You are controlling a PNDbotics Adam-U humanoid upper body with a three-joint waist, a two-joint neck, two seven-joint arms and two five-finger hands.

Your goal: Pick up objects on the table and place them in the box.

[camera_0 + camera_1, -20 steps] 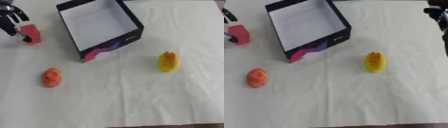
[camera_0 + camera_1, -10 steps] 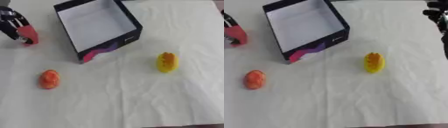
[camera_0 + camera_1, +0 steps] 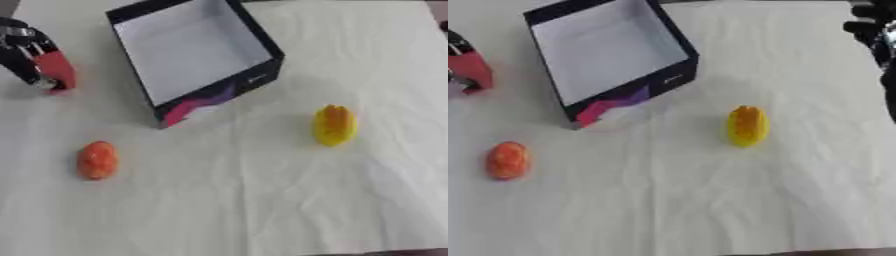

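Left hand (image 3: 24,52): fingers curled round the red object (image 3: 56,71), left of the box (image 3: 201,95).
Right hand (image 3: 874,30): far right edge; finger state unclear.

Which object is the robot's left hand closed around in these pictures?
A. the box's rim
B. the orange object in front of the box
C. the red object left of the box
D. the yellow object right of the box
C: the left hand has its fingers curled round the red object, left of the box; the orange object and yellow object lie untouched.
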